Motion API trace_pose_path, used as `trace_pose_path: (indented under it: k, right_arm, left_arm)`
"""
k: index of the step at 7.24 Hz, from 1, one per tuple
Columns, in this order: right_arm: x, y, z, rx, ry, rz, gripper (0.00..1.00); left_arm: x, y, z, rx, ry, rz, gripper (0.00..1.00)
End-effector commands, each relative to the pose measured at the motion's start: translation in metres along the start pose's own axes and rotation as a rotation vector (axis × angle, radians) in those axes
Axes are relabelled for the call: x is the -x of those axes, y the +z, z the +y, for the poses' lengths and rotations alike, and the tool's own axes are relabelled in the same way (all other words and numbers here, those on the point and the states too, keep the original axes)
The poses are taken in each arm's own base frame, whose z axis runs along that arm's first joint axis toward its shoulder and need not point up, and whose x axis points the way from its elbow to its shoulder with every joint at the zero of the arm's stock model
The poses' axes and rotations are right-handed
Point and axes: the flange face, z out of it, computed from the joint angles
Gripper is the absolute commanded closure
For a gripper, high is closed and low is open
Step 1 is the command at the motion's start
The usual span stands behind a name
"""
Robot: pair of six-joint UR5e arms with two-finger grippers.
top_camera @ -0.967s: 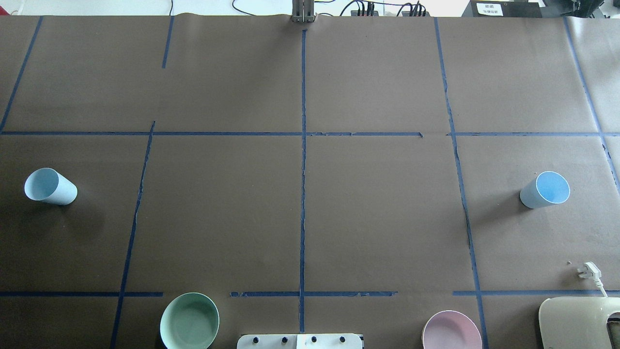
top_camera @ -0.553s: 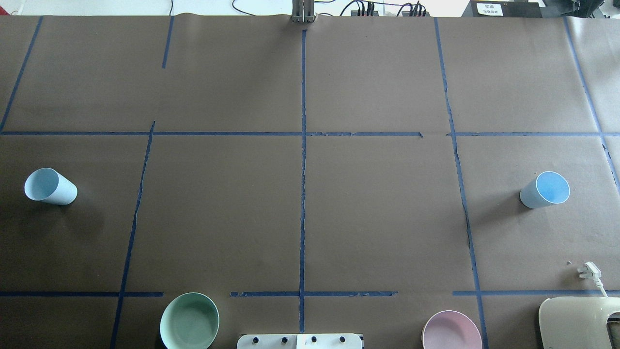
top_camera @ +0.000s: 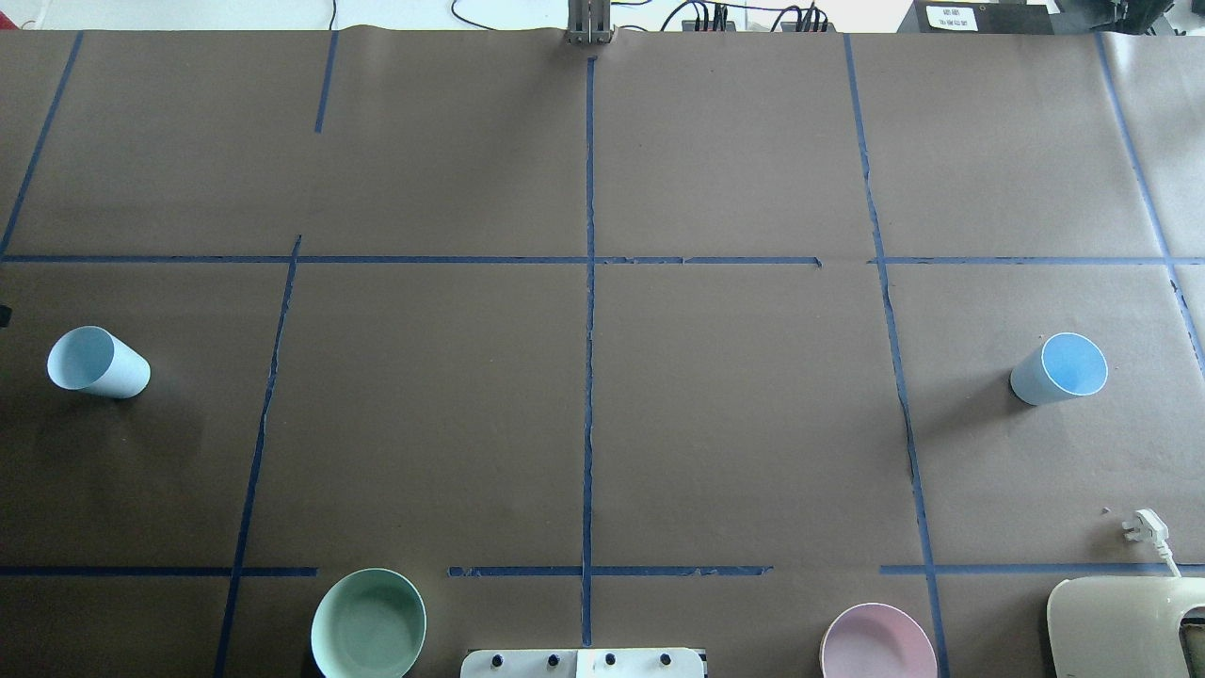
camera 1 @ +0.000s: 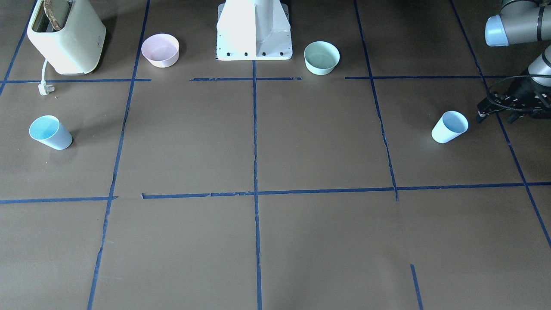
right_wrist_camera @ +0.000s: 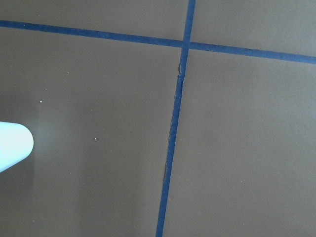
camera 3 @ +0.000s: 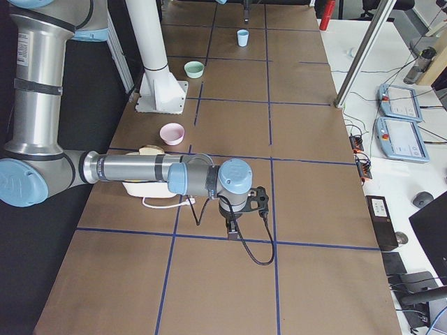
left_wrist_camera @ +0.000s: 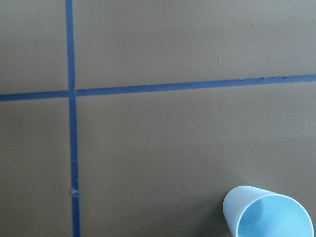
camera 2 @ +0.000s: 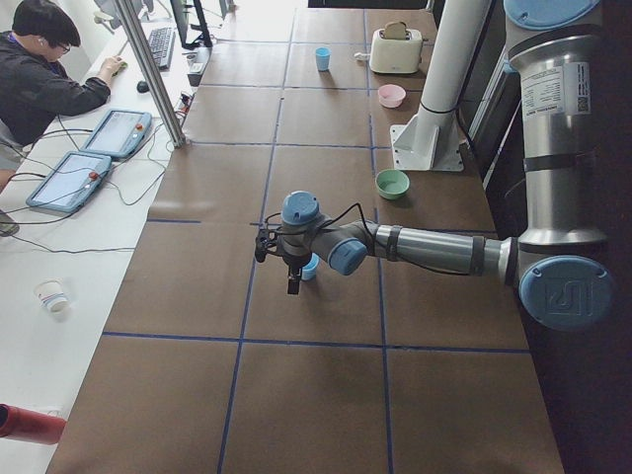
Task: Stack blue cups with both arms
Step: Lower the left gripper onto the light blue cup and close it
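Note:
Two blue cups stand upright on the brown table. One cup (top_camera: 97,363) is at the far left of the overhead view and shows in the front view (camera 1: 450,127) and the left wrist view (left_wrist_camera: 269,213). The other cup (top_camera: 1060,369) is at the far right, also in the front view (camera 1: 50,132). My left gripper (camera 1: 495,114) hovers just outboard of the left cup, apart from it; it is open. My right gripper (camera 3: 234,222) shows only in the exterior right view, and is open. A pale rounded shape (right_wrist_camera: 12,145) sits at the right wrist view's left edge.
A mint-green bowl (top_camera: 369,623) and a pink bowl (top_camera: 877,645) flank the white pedestal base (top_camera: 584,662) at the near edge. A cream toaster (top_camera: 1125,626) with a loose plug (top_camera: 1144,527) stands near right. An operator (camera 2: 39,84) sits beyond the table.
A dark sliver of my left gripper has come in at the overhead view's left edge, just above the left cup. The cups and bowls have not moved.

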Motion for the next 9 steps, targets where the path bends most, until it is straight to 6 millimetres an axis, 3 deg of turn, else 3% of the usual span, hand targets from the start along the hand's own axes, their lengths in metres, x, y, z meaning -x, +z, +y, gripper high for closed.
trace_pose_path:
  k: [1,4,5,7,8,9]
  right_arm:
    - [0.0,0.0,0.0,0.001,0.0,0.0,0.0]
    - [-0.001,0.002,0.001,0.005,0.001,-0.001,0.0]
    - [-0.001,0.004,0.001,0.008,0.0,-0.001,0.0]
    - [-0.001,0.005,0.001,0.01,0.0,-0.001,0.0]
    - [-0.001,0.005,0.001,0.011,0.001,-0.002,0.0]
    - [-0.001,0.005,0.001,0.011,0.001,-0.002,0.0]
  left_arm:
    - [-0.01,0.027,0.011,0.015,-0.037,0.025,0.0]
    - [-0.022,0.046,0.021,0.053,-0.02,0.028,0.03]
    - [-0.025,0.049,0.022,0.06,-0.031,0.028,0.24]
    - [-0.046,0.058,0.021,0.075,-0.066,0.038,0.84]
    - [-0.046,0.058,0.021,0.076,-0.067,0.037,0.95]
    - [-0.046,0.058,0.021,0.076,-0.067,0.037,1.0]
